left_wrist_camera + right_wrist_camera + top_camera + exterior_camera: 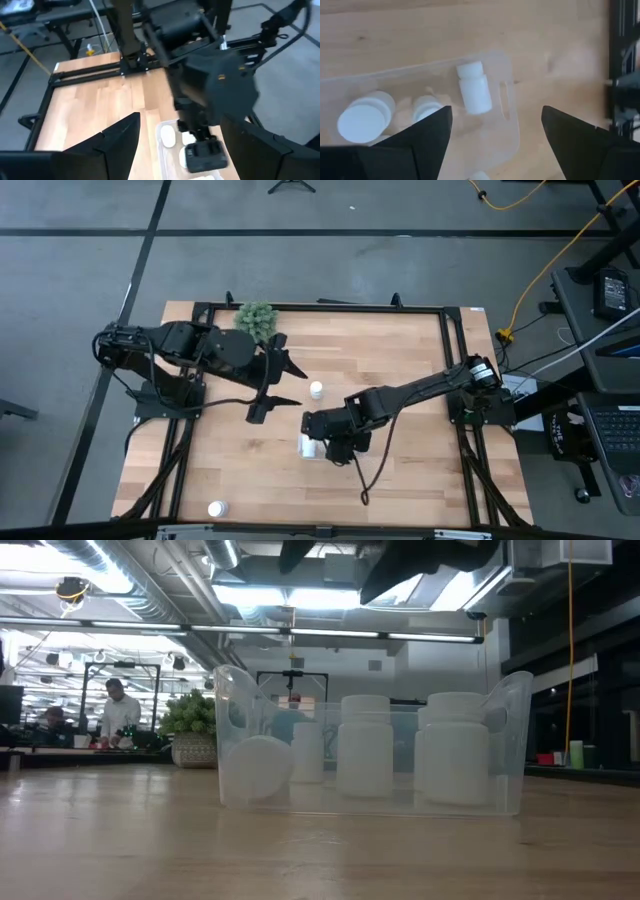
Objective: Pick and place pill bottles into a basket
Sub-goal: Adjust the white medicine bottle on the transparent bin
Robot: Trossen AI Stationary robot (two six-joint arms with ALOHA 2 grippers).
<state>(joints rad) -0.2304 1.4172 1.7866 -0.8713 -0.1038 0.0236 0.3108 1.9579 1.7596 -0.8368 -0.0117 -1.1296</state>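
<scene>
Right wrist view: my right gripper [495,137] spread wide above the basket [512,132] | one pill bottle [474,90] lying inside | left gripper [292,383] open, idle.

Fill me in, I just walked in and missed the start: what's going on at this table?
A two-armed robot is collecting pill bottles into a clear tray. The right hand hangs open over the tray, which holds several bottles, one lying on its side. The left hand waits open near the green plant. Two bottles are outside the tray: one mid-table, another near the table's front edge.
</scene>
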